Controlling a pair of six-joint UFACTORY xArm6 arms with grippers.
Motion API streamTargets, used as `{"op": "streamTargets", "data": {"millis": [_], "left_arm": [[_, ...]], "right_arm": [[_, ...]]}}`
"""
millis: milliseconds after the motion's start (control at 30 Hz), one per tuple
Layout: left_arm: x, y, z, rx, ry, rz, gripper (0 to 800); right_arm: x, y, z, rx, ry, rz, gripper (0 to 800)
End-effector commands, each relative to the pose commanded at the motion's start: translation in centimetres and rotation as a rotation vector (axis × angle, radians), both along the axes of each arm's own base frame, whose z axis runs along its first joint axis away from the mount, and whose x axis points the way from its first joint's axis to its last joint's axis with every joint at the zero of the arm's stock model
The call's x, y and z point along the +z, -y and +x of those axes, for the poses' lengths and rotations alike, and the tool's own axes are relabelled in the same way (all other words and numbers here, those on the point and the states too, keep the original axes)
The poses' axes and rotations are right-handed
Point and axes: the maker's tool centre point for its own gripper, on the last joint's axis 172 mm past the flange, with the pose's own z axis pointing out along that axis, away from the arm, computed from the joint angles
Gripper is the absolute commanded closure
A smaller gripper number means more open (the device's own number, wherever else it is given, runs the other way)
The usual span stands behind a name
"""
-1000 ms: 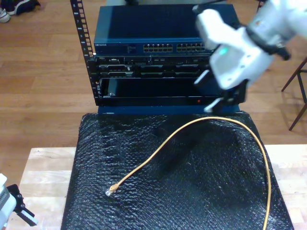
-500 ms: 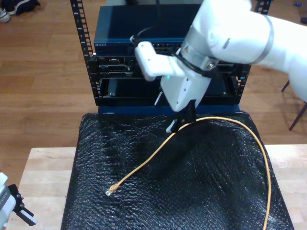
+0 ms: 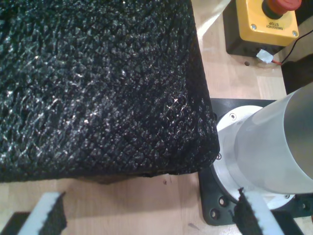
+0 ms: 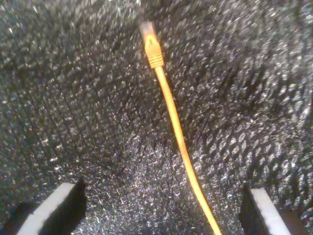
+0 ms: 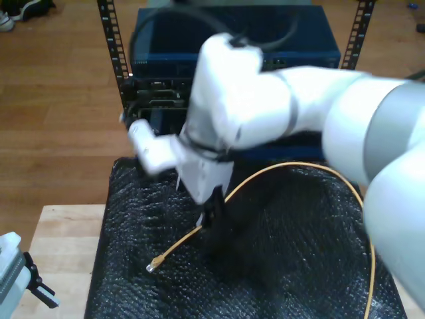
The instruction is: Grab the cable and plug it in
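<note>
The second gripper (image 4: 164,208) hangs over the black textured mat (image 4: 73,98) w/ its jaws apart; nothing sits btwn them but the cable (image 4: 178,142) passing below. The yellow-orange cable runs through the gap, nearer one fingertip (image 4: 261,208) than the other, and goes on ahead of the gripper to its clear plug (image 4: 146,30), which lies flat on the mat well out in front. No contact btwn pads and cable can be seen.

In the exterior view the second gripper (image 5: 214,222) points down at the mat (image 5: 119,266), just above the cable (image 5: 285,167) partway along its run. The plug (image 5: 153,264) lies beyond the gripper, toward the exterior view's left. The rest of the cable arcs back behind the arm and down along the mat's edge at the exterior view's right. A rack w/ blue network gear (image 5: 159,46) stands past the mat, behind the arm.

The first gripper (image 3: 146,218) has its jaws apart, empty, over the wooden table (image 3: 142,200) just off a corner of the mat (image 3: 98,88). Beside it are a round arm base (image 3: 254,147) and, further off, a yellow box w/ a red stop button (image 3: 266,19). It also shows at the exterior view's lower left (image 5: 23,282).
</note>
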Motion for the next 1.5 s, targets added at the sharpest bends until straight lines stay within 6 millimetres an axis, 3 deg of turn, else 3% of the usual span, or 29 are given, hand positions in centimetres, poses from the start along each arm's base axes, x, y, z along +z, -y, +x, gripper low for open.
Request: {"op": "streamTargets", "data": {"millis": [167, 300, 533, 667, 1133, 1500], "left_arm": [[-0.8, -0.5, 0.5, 0.025, -0.003, 0.019, 0], [-1.1, -0.3, 0.3, 0.027, -0.015, 0.013, 0], [-1.2, -0.2, 0.2, 0.029, -0.016, 0.014, 0], [-1.2, -0.2, 0.2, 0.030, -0.017, 0.014, 0], [-1.2, -0.2, 0.1, 0.030, -0.019, 0.012, 0], [-1.2, -0.2, 0.1, 0.030, -0.019, 0.012, 0]], "right_arm": [[-1.2, -2.1, -1.4, 0.051, 0.011, -0.010, 21], [-2.0, -2.3, -1.7, 0.054, 0.017, -0.006, 23], [-5.4, -4.2, -4.0, 0.113, 0.006, -0.025, 23], [-6.4, -5.1, -4.7, 0.134, 0.018, -0.018, 22], [-9.1, -5.3, -4.3, 0.130, 0.030, -0.016, 27], [-9.1, -6.1, -3.4, 0.124, 0.063, 0.009, 67]]}}
